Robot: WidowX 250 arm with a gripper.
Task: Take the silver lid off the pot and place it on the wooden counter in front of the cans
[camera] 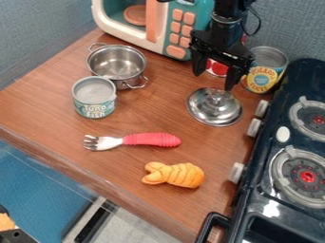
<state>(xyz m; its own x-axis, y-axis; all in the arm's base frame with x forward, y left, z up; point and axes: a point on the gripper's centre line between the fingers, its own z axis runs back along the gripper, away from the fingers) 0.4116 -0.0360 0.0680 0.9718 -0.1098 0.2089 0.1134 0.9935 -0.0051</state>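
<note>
Gripper (pixel 214 81) open, fingers spread wide, above the far side of the domed, shiny metal lid (pixel 204 110), which lies knob up on the brown counter (pixel 143 116) near the stove (pixel 279 210); contact with the lid cannot be judged. Outward: yellow-labelled can (pixel 262 78) beside the stove, two-handled steel pot (pixel 117 65) upright with its interior exposed, teal-labelled can (pixel 94 103) upright with a closed grey top. Nearer the front edge lie a red-handled fork (pixel 151 139) and an orange segmented toy (pixel 181 175).
</note>
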